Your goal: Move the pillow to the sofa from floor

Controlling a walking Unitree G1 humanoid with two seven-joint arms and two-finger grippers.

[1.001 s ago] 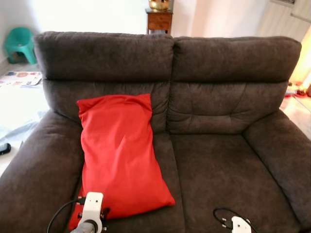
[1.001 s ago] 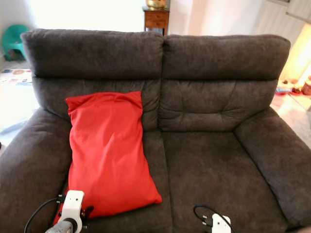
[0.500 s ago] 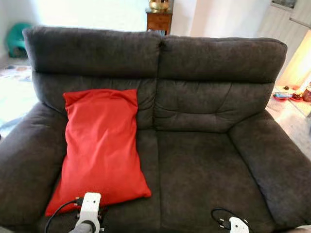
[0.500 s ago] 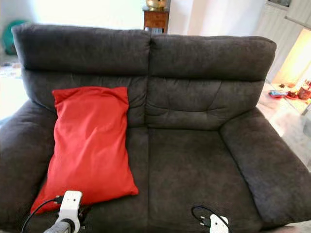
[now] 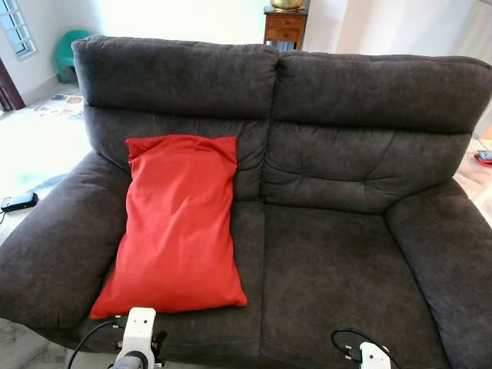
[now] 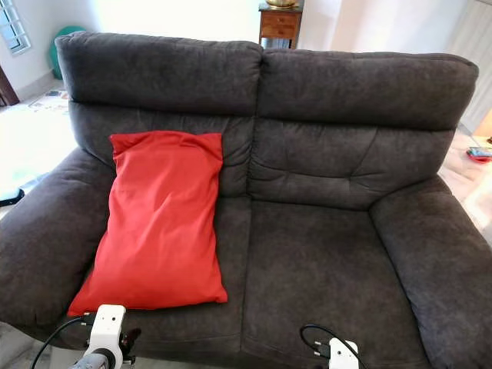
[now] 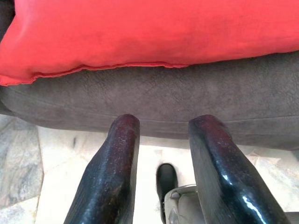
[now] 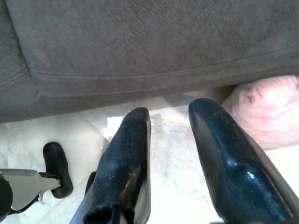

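Pillow lies on the sofa at nine o'clock; left gripper and right gripper hang spread, empty, before its front edge.

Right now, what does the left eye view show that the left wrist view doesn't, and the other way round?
The left eye view takes in the whole dark grey sofa with its backrest and both armrests, the full red pillow leaning on the left seat against the backrest, and a wooden cabinet behind. The left wrist view shows the left gripper open and holding nothing, in front of the sofa's front edge, the pale tiled floor beneath, and the robot's foot. Both show the pillow's lower edge lying on the seat cushion.
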